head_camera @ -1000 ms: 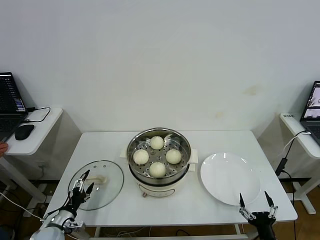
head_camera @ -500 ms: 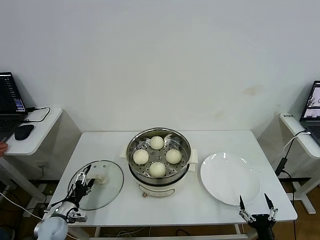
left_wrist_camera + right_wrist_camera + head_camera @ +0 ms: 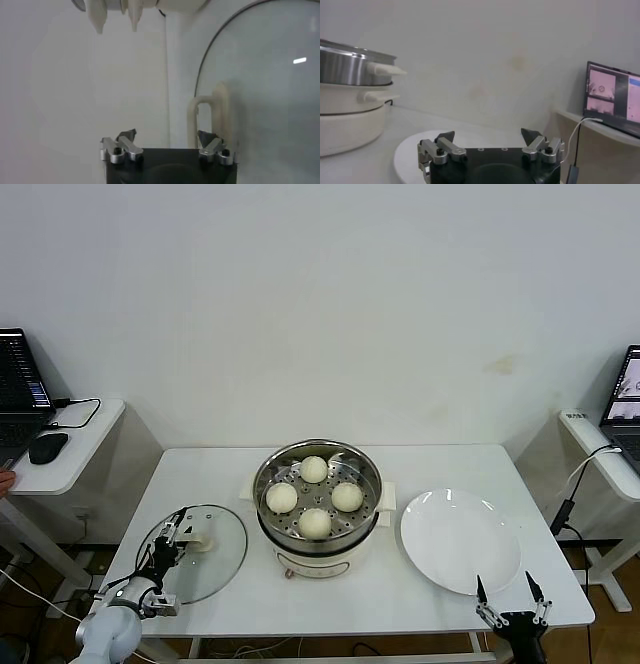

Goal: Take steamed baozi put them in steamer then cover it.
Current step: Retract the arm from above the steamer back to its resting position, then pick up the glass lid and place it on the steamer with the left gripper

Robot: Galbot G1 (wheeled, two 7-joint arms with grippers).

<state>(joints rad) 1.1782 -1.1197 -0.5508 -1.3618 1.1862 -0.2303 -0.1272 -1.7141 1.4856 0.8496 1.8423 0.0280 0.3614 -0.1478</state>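
Observation:
The steel steamer [image 3: 268, 474] stands mid-table on its white cooker base, with several cream baozi [image 3: 315, 523] inside it. The glass cover [image 3: 215, 562] lies flat on the table to the left, its cream handle [image 3: 204, 541] at the centre. My left gripper [image 3: 172, 536] hovers low over the cover, just short of the handle. In the left wrist view the left gripper [image 3: 167, 136] is open, one fingertip [image 3: 207, 136] right by the handle [image 3: 207, 112] and the cover's glass [image 3: 265, 85] beyond. My right gripper [image 3: 510, 592] is open and empty at the table's front right edge.
An empty white plate [image 3: 460, 539] lies right of the steamer; the right wrist view shows its rim [image 3: 407, 150] and the steamer [image 3: 350, 65] behind my right gripper [image 3: 487, 135]. Side desks carry a laptop and mouse [image 3: 47, 447] at left, and another laptop [image 3: 615, 97] at right.
My left gripper has moved forward over the cover toward its handle, and its jaws have narrowed a little. The right arm has barely moved.

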